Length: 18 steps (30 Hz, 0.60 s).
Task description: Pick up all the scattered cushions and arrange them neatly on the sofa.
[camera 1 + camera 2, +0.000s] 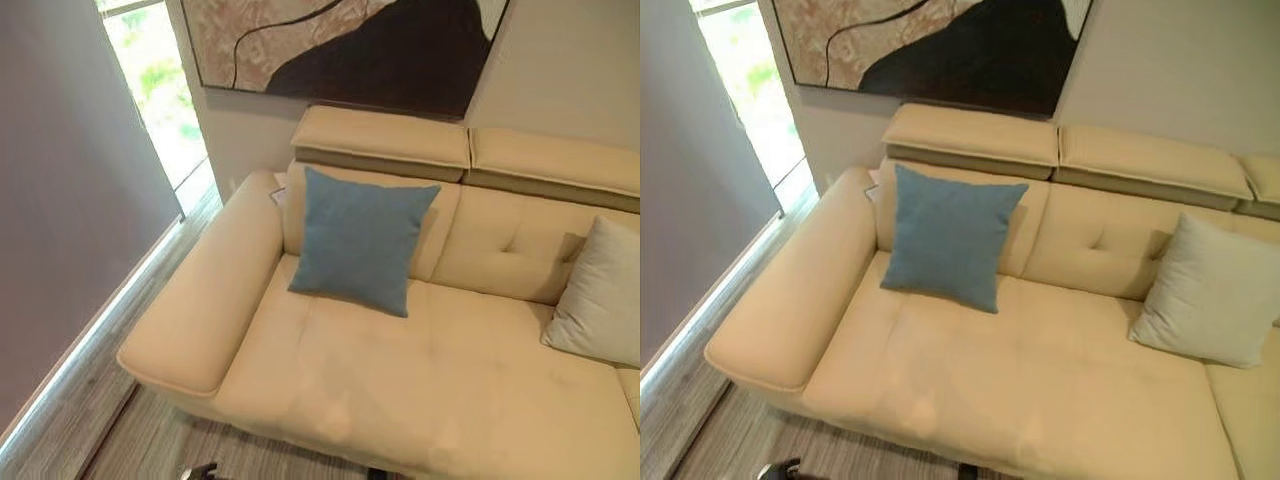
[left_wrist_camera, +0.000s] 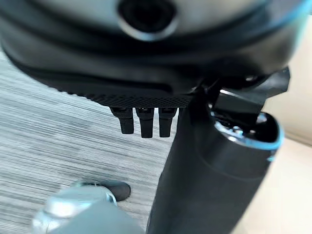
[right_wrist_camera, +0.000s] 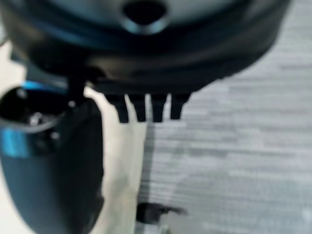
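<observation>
A blue cushion [image 1: 360, 240] stands upright against the backrest of the cream sofa [image 1: 440, 380], near its left armrest [image 1: 210, 290]. A pale grey cushion [image 1: 1210, 290] leans on the backrest further right. My left hand [image 2: 146, 73] hangs over the striped grey floor, fingers [image 2: 141, 122] straight, holding nothing. My right hand [image 3: 146, 63] hangs the same way beside the sofa's cream front, its fingers [image 3: 146, 109] straight and empty.
A large dark and beige painting [image 1: 340, 45] hangs above the sofa. A tall window [image 1: 160, 90] and a grey wall [image 1: 60, 200] lie to the left. Grey wood-look floor [image 1: 150, 440] runs in front of the sofa.
</observation>
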Available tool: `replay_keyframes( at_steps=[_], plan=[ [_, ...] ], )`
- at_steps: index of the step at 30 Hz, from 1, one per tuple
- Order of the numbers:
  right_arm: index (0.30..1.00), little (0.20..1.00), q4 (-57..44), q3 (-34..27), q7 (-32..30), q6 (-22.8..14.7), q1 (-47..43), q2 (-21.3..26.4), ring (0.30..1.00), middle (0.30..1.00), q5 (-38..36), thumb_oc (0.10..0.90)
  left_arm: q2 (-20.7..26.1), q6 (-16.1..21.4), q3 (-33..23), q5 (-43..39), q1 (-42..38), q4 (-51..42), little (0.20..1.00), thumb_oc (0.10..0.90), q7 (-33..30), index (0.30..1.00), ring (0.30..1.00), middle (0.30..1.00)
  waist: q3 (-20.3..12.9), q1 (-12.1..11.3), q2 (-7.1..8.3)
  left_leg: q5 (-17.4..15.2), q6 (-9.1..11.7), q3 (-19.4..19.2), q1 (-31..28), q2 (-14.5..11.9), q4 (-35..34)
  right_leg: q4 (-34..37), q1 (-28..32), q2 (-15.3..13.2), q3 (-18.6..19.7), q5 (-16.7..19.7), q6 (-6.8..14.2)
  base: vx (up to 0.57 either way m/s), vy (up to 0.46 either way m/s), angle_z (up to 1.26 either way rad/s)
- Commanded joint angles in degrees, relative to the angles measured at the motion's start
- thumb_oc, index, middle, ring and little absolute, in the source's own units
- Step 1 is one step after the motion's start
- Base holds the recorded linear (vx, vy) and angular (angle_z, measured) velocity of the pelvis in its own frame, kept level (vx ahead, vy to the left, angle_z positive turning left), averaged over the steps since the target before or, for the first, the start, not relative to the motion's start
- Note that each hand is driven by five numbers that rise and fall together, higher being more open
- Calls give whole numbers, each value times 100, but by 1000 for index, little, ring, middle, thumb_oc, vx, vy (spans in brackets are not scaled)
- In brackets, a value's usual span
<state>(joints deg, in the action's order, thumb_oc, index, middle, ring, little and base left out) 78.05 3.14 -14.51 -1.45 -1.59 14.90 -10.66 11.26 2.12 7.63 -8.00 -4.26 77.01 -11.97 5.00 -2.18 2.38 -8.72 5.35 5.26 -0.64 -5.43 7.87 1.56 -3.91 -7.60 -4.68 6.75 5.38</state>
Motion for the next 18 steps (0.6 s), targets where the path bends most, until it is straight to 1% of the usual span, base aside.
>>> replay_keyframes(
  at_steps=[1, 2, 4, 5, 6, 7, 8, 9, 10, 11, 12, 14, 16, 18],
  plan=[
    [900, 900, -238, 189, -311, -2, -346, 103, 900, 900, 498, 800, 59, 20, 185, 571, -345, 187, 900, 800, -184, 900, 900, 900, 46, 65, 145, 209, -143, -57, 426, 227, -236, -616, -25, -139, -52, -756, 391, -318, 126, -3],
    [900, 900, -451, 326, -288, -10, -505, 162, 900, 900, 603, 800, 167, -9, 218, 713, -389, 231, 900, 800, -236, 900, 900, 900, 108, 102, 125, 336, -182, -198, 507, 161, -368, -590, -242, -199, -7, -570, 472, -268, 81, -5],
    [900, 900, -535, 400, -306, -21, -583, 173, 900, 900, 669, 800, 221, -19, 220, 770, -428, 236, 900, 800, -260, 900, 900, 900, 141, 85, 112, 371, -210, -269, 542, 143, -400, -646, -304, -174, -10, -622, 455, -275, 116, -46],
    [900, 900, -606, 531, -298, -55, -661, 179, 900, 900, 775, 800, 335, -22, 179, 823, -452, 236, 900, 800, -304, 900, 900, 900, 146, 27, 112, 439, -289, -431, 633, 183, -398, -858, -189, -95, -85, -794, 376, -187, 114, -68],
    [900, 900, -607, 533, -298, -55, -661, 179, 900, 900, 775, 800, 336, -22, 178, 824, -451, 235, 900, 800, -304, 900, 900, 900, 160, 18, 115, 425, -290, -442, 617, 184, -388, -875, -182, -97, -74, -810, 377, -320, 185, -93],
    [900, 900, -672, 627, -279, -78, -684, 161, 900, 900, 850, 800, 364, -4, 109, 800, -400, 209, 900, 800, -298, 900, 900, 900, 115, -120, 145, 416, -349, -638, 651, 233, -311, -948, 62, -7, -201, -1065, 287, -133, 71, -79],
    [900, 900, -672, 627, -279, -78, -685, 161, 900, 900, 850, 800, 364, -4, 110, 800, -400, 209, 900, 800, -298, 900, 900, 900, 120, -124, 146, 415, -349, -641, 645, 233, -311, -948, 67, -7, -198, -1066, 287, -242, 59, -98],
    [900, 900, -672, 708, -270, -87, -684, 135, 900, 900, 932, 800, 359, 6, 68, 800, -318, 196, 900, 800, -303, 900, 900, 900, 49, -267, 181, 396, -388, -820, 675, 253, -228, -931, 344, 70, -364, -1271, 221, -149, -8, -55],
    [900, 900, -701, 759, -253, -80, -653, 92, 900, 900, 996, 800, 346, 18, 32, 781, -273, 184, 900, 800, -286, 900, 900, 900, -35, -356, 187, 413, -403, -952, 728, 240, -180, -849, 474, 115, -504, -1365, 191, -147, -7, -36],
    [900, 900, -705, 759, -253, -78, -647, 91, 900, 900, 997, 800, 348, 18, 33, 781, -268, 182, 900, 800, -286, 900, 900, 900, -29, -365, 190, 402, -404, -961, 718, 240, -171, -848, 485, 114, -495, -1368, 193, -45, -23, -54],
    [900, 900, -726, 814, -257, -41, -597, 24, 900, 900, 1041, 800, 292, -2, 4, 736, -231, 153, 900, 800, -271, 900, 900, 900, -71, -424, 173, 395, -376, -1068, 668, 238, -127, -781, 533, 105, -592, -1424, 178, 6, -34, -87],
    [900, 900, -637, 800, -255, -44, -533, -34, 900, 900, 1009, 800, 229, -18, 34, 762, -216, 149, 900, 800, -279, 900, 900, 900, -91, -367, 127, 390, -355, -1054, 578, 259, -153, -708, 583, 141, -558, -1431, 138, -4, -64, -52],
    [900, 900, -482, 725, -212, -41, -430, -84, 900, 900, 911, 800, 101, -10, 66, 734, -153, 160, 900, 800, -261, 900, 900, 900, -137, -278, 35, 425, -323, -1045, 421, 266, -293, -556, 690, 170, -650, -1413, 113, -8, -56, 13],
    [900, 900, -419, 689, -205, -25, -399, -101, 900, 900, 873, 800, 55, -9, 97, 723, -131, 152, 900, 800, -238, 900, 900, 900, -143, -246, 3, 457, -306, -1019, 386, 262, -338, -513, 717, 184, -662, -1400, 102, 3, -28, 24]
  ],
)
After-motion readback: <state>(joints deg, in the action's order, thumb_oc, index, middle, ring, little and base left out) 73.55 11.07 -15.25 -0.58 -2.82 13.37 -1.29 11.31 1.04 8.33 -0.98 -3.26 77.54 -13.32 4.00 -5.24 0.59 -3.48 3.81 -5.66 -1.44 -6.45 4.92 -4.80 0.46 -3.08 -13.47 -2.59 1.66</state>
